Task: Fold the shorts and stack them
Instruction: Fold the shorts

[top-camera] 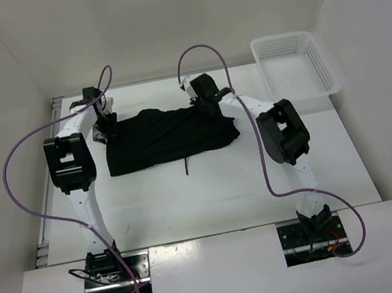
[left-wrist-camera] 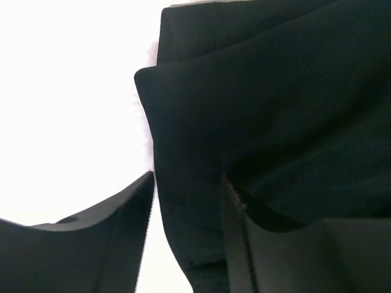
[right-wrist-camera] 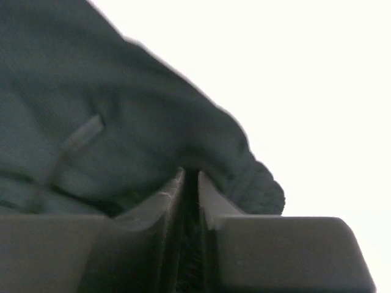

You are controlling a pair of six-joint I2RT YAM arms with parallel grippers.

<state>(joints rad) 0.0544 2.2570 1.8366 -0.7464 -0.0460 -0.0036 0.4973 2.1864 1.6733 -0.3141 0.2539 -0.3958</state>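
The black shorts (top-camera: 167,135) lie spread flat in the middle of the table, a thin drawstring (top-camera: 185,167) hanging off their near edge. My left gripper (top-camera: 107,124) is at the shorts' far left corner. In the left wrist view its fingers (left-wrist-camera: 91,244) stand apart, with an edge of the black fabric (left-wrist-camera: 189,201) between them and a white gap beside the left finger. My right gripper (top-camera: 203,100) is at the far right edge of the shorts. In the right wrist view (right-wrist-camera: 190,177) its jaws are nearly together, empty above the dark fabric (right-wrist-camera: 122,122).
A white plastic mesh basket (top-camera: 297,72) stands at the back right corner of the table. White walls close in the table on the left, back and right. Purple cables loop from both arms.
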